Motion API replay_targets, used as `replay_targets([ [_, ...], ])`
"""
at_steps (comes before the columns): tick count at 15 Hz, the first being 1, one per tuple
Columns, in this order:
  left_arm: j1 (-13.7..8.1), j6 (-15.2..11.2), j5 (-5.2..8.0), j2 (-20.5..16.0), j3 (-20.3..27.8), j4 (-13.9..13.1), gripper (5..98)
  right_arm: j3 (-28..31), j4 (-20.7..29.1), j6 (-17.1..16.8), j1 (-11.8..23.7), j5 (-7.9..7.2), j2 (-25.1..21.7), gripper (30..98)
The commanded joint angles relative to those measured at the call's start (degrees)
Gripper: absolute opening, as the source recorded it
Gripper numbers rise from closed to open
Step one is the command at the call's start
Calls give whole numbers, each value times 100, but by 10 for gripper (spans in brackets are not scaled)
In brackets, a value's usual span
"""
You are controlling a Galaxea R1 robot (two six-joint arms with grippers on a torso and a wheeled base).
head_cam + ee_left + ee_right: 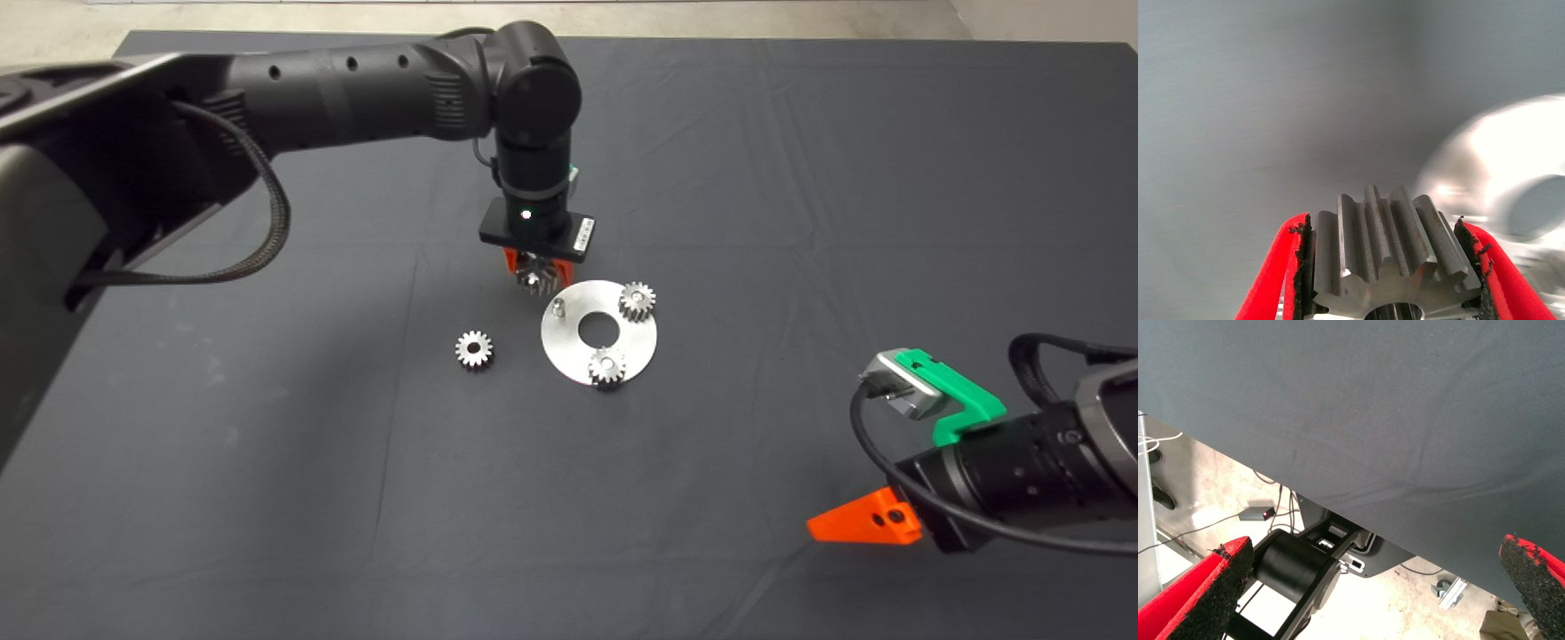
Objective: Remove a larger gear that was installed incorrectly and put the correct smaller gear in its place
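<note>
Left wrist view has the left gripper (pixel 1391 293) pinching the larger gear (pixel 1395 257) by its teeth, just off the round plate (pixel 582 356). Smooth teeth, so it could slip. Smaller gear (pixel 474 349) lies on the mat beside it. Right gripper (pixel 1378 587) parked, spread wide.

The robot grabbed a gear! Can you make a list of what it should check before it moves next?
1. Grip: ok. The left gripper has its red fingers clamped on both sides of the shiny silver toothed larger gear.
2. Gear off the round silver metal plate: ok, it hangs beside the plate's edge.
3. Free peg: ok. One small metal pin on the plate stands bare.
4. Other two small silver gears on the plate: ok, seated.
5. Replacement small silver toothed gear: ok, lying alone on the dark mat.
6. Right gripper: ok, open, parked far from the plate.
</note>
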Motion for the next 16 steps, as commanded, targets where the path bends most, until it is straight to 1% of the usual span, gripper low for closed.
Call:
replay_targets([
  [1, -182, 289, 127, -504, 90, -9, 407, 57, 177, -10, 119, 24, 8, 978],
  [3, -155, 433, 119, -707, 90, -1, 405, 57, 177, -10, 118, 25, 17, 978],
  [4, -102, 491, 101, -812, 90, 8, 404, 57, 177, -1, 118, 25, 26, 978],
  [5, -59, 548, 97, -838, 90, 8, 402, 57, 177, -1, 118, 16, 23, 978],
  [8, -23, 621, 83, -830, 81, 149, 402, 48, 177, 8, 118, 16, 8, 978],
  [9, 34, 623, 83, -812, 45, 171, 402, 53, 177, 8, 110, 16, 0, 978],
  [10, 110, 649, 66, -830, -7, 166, 402, 55, 177, 8, 110, 16, -9, 978],
  [11, 126, 694, 66, -821, -16, 166, 402, 48, 177, 8, 110, 16, -9, 978],
  [16, 138, 737, 57, -847, -69, 175, 403, 48, 168, 8, 110, 16, 31, 978],
])
